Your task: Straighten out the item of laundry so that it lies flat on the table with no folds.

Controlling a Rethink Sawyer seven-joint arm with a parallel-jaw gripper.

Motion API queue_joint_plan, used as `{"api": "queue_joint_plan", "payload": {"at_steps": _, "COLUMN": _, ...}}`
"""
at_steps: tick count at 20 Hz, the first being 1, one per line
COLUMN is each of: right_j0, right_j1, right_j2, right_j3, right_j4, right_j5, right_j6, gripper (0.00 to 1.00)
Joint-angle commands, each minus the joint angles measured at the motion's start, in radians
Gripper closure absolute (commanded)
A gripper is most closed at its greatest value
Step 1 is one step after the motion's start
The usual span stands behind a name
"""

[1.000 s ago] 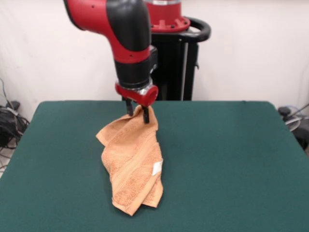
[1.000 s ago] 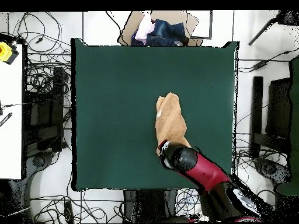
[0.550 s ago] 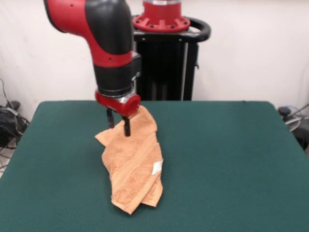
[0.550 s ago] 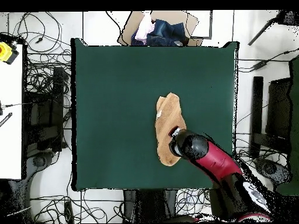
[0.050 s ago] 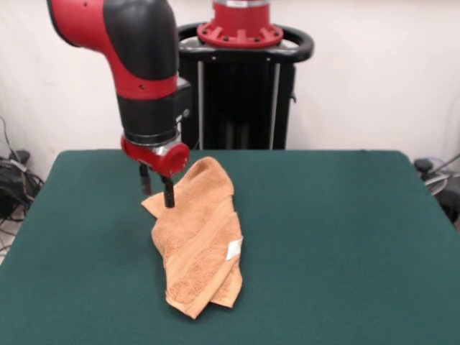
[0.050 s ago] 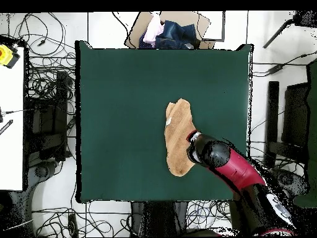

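A cardboard box [image 6: 175,29] of clothes sits beyond the table; cables [image 6: 46,80] litter the floor.

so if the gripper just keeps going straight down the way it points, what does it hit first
Most likely the towel: the gripper points straight down at the towel's near-left corner. It sits right at the cloth's edge, so depth is unclear and it might land on the bare table beside it.

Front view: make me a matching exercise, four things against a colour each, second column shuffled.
Things:
1. towel
2. table
3. care tag
4. gripper fingers

Colours:
A. dark green
B. black
C. orange-tan
D. white

Pairs: 1-C, 2-A, 3-D, 4-B
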Motion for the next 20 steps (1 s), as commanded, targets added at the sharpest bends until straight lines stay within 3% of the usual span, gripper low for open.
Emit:
{"api": "queue_joint_plan", "payload": {"at_steps": 1, "right_j0": 0.028, "right_j1": 0.143, "right_j2": 0.026, "right_j3": -0.133, "right_j4": 0.028, "right_j5": -0.063, "right_j6": 0.158, "gripper": 0.0}}
{"api": "queue_joint_plan", "payload": {"at_steps": 7, "right_j0": 0.048, "right_j1": 0.25, "right_j2": 0.028, "right_j3": -0.27, "right_j4": 0.039, "right_j5": -0.073, "right_j6": 0.152, "gripper": 0.0}}
{"api": "queue_joint_plan", "payload": {"at_steps": 10, "right_j0": 0.006, "right_j1": 0.303, "right_j2": 0.088, "right_j3": -0.317, "right_j4": 0.043, "right_j5": -0.066, "right_j6": 0.128, "gripper": 0.0}}
{"api": "queue_joint_plan", "payload": {"at_steps": 13, "right_j0": -0.022, "right_j1": 0.325, "right_j2": 0.122, "right_j3": -0.314, "right_j4": 0.032, "right_j5": -0.101, "right_j6": 0.132, "gripper": 0.0}}
{"api": "queue_joint_plan", "payload": {"at_steps": 20, "right_j0": 0.005, "right_j1": 0.314, "right_j2": 0.074, "right_j3": -0.306, "right_j4": 0.001, "right_j5": -0.156, "right_j6": 0.157, "gripper": 0.0}}
